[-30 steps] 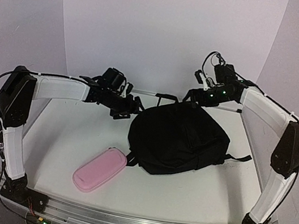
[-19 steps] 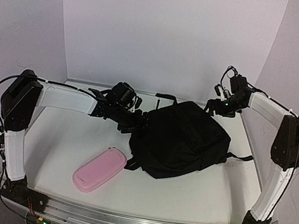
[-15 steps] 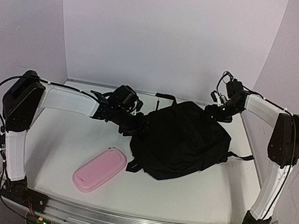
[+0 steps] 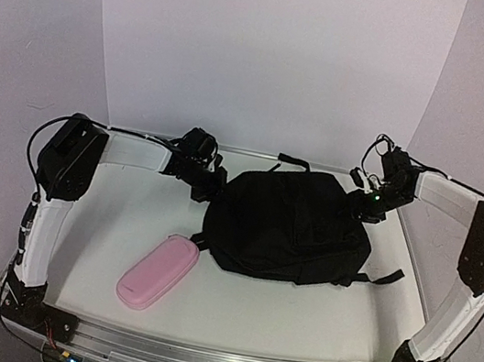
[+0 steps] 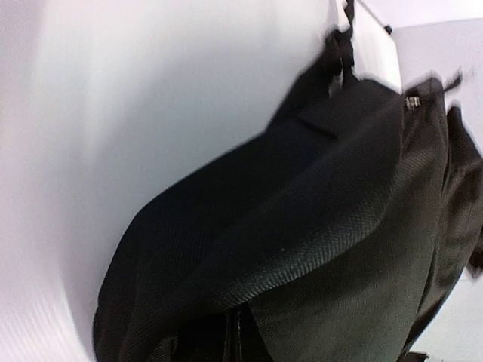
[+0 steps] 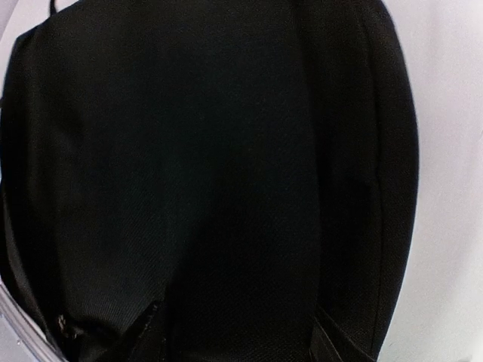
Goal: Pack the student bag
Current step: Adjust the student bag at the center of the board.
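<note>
The student bag point(image 4: 290, 226) is a large black fabric backpack lying flat mid-table, its straps trailing at the back and right. My left gripper point(image 4: 209, 185) is at its upper left edge. In the left wrist view that gripper point(image 5: 238, 328) is shut, with a fold of the bag's fabric point(image 5: 317, 226) pinched and rising from it. My right gripper point(image 4: 363, 206) presses down on the bag's back right corner. In the right wrist view its fingers point(image 6: 147, 332) stand apart with black fabric point(image 6: 226, 188) bulging between them, so the right gripper point(image 6: 238, 335) is open astride the bag.
A pink oblong zip pencil case point(image 4: 157, 271) lies on the white table point(image 4: 105, 223) to the front left of the bag. White walls enclose the table at the back and both sides. A strap end point(image 4: 386, 278) sticks out at the bag's right.
My left gripper reached the bag's left edge and shut on its fabric. My right gripper dropped onto the back right corner and its jaws narrowed. The bag turned and shifted slightly.
</note>
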